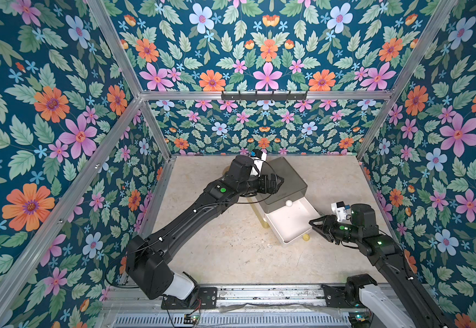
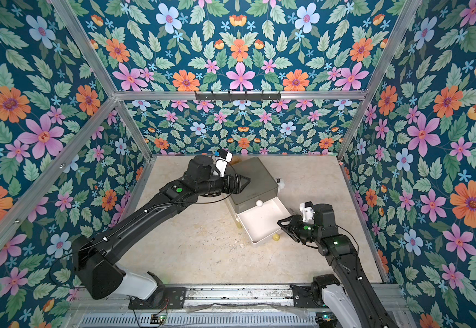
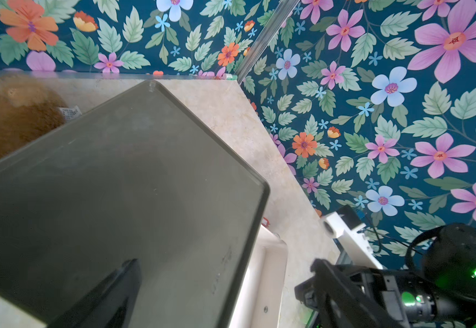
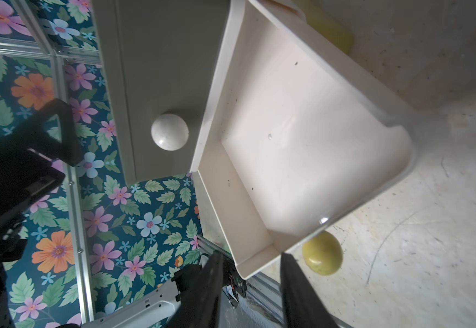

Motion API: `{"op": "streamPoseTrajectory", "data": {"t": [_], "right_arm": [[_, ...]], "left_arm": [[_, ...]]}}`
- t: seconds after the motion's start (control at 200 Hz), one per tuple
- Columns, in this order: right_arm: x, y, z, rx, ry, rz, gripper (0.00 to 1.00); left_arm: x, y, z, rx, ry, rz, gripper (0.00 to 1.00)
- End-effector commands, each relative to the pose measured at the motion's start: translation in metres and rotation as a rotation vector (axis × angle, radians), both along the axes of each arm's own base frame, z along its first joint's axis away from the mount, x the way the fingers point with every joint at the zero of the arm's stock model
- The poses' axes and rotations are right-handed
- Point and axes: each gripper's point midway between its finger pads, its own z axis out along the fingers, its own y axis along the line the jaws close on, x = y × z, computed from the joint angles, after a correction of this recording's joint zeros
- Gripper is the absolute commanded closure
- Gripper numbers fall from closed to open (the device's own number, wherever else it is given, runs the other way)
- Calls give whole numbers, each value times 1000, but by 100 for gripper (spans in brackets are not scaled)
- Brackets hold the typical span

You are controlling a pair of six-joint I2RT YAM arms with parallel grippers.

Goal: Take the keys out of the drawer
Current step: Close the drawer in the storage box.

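Note:
The white drawer [image 4: 310, 159] stands pulled out of the grey cabinet [image 1: 285, 176], and its inside shows bare. The keys are out of view. A tiny red bit [image 3: 265, 221] lies beside the cabinet, too small to identify. My right gripper [image 4: 251, 254] sits at the drawer's front right corner [image 1: 313, 223], its fingers apart with that corner between them and nothing held. My left gripper [image 1: 278, 181] is open over the cabinet's top, with one finger [image 3: 111, 292] lying on it.
The drawer's yellow-green knob [image 4: 322, 252] sticks out at its front. A white knob [image 4: 170, 132] sits on the shut drawer above. A brown fuzzy thing [image 3: 9, 119] lies behind the cabinet. A black hook rail [image 1: 263, 96] hangs on the back wall.

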Motion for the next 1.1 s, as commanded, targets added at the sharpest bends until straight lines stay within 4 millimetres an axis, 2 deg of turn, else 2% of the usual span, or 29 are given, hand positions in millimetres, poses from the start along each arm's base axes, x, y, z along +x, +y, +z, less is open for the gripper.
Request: {"op": "streamPoseTrajectory", "data": {"t": [0.0, 0.345, 0.54, 1.095], "right_arm": [[0, -4, -14, -77, 16, -15, 72], [0, -19, -41, -197, 68, -67, 91], [4, -18, -47, -184, 73, -81, 99], [20, -5, -44, -97, 52, -97, 100]], "left_arm": [[-2, -12, 6, -52, 26, -53, 1], [11, -22, -13, -50, 92, -59, 1], [13, -23, -23, -40, 111, -56, 0], [12, -21, -46, -17, 144, -45, 1]]}}
